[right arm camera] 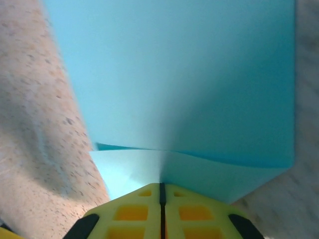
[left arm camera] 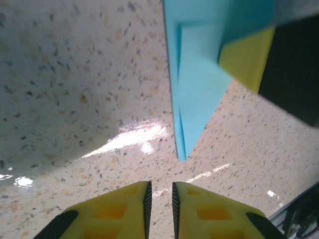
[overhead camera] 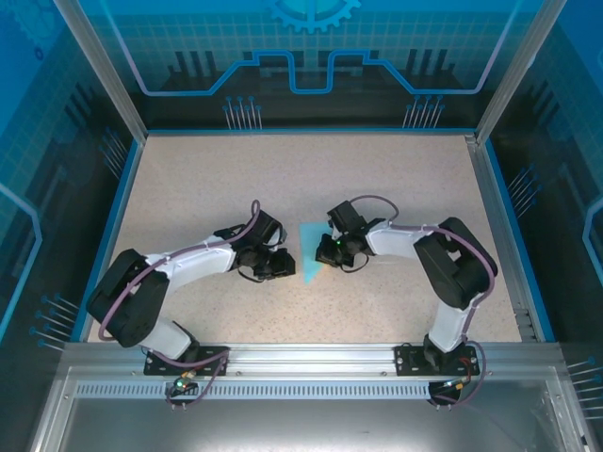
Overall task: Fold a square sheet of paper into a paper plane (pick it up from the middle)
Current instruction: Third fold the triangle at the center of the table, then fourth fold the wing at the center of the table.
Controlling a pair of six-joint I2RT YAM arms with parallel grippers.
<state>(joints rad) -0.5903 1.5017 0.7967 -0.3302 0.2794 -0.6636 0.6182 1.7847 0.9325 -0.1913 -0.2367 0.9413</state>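
The folded blue paper (overhead camera: 309, 252) lies mid-table (overhead camera: 188, 179), between the left gripper (overhead camera: 285, 265) and the right gripper (overhead camera: 330, 250). A gear emblem (overhead camera: 313, 11) and circuit lines decorate the back wall.

The left wrist view adds detail: the paper narrows to a sharp point aimed at the left gripper's yellow fingers (left arm camera: 124, 209). These stand a narrow slit apart with nothing between them, clear of the paper. One right finger (left arm camera: 246, 57) sits on the paper's far edge.

The right wrist view shows the right jaws pressed together, tips on the paper at a crease. Whether they pinch it cannot be told.
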